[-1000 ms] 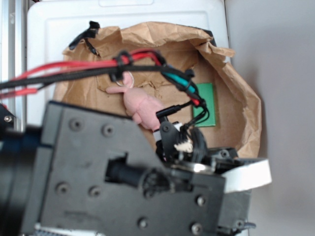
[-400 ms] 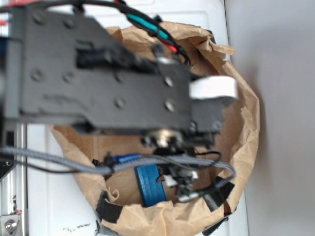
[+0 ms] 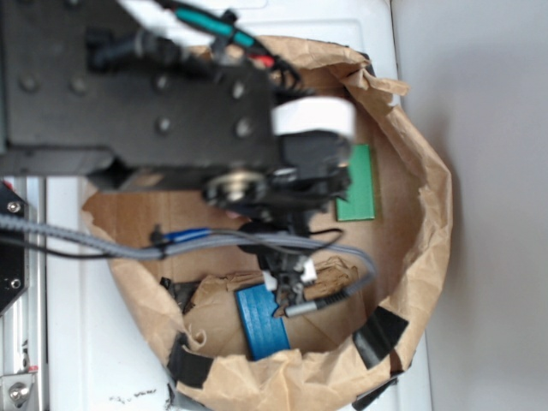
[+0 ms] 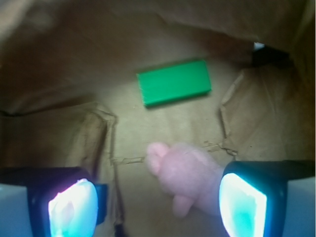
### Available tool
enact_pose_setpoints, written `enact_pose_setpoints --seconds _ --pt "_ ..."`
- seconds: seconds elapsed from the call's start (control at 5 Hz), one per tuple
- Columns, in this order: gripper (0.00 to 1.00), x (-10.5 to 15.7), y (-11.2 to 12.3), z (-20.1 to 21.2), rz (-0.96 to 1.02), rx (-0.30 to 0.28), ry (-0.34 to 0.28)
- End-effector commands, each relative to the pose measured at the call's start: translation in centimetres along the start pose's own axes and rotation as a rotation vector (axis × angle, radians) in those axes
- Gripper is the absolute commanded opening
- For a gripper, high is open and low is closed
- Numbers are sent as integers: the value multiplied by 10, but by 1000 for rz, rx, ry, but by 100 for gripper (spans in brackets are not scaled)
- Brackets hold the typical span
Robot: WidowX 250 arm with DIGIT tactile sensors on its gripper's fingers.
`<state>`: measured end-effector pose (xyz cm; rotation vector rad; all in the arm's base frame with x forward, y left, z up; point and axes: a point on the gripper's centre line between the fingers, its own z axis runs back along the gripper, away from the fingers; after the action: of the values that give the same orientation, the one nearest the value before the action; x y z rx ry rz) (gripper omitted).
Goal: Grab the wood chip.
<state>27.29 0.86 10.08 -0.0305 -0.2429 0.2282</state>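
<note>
The paper bag is plain tan-brown, creased, with black tape patches on its rim. Inside lies a bright green block and a blue block with a faint ribbed pattern. A soft toy is pale pink. The gripper is black with glowing cyan-white pads. The arm is dark grey with a white band; its cables are grey, blue, teal and red.

pink toy behind pincer finger

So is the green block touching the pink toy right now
Apart. The wrist view shows bare brown paper between the green block and the pink toy.
</note>
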Motion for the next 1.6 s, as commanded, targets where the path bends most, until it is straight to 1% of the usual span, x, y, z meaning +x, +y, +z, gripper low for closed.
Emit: enact_pose_setpoints --seconds 0.0,0.2,0.4,0.6,0.8,1.0,1.2,1.4 --pt "100 5 -41 -30 32 55 -99" --pt "100 18 -59 -31 76 38 -44" --pt "100 29 -61 -39 81 -33 48" --pt "100 32 -61 -60 86 -40 35" --pt "100 28 -60 -79 69 5 41" --pt "0 25 -57 -76 75 9 61" --pt "0 24 -56 -67 89 -10 63" --pt "0 26 -49 -39 96 -44 102"
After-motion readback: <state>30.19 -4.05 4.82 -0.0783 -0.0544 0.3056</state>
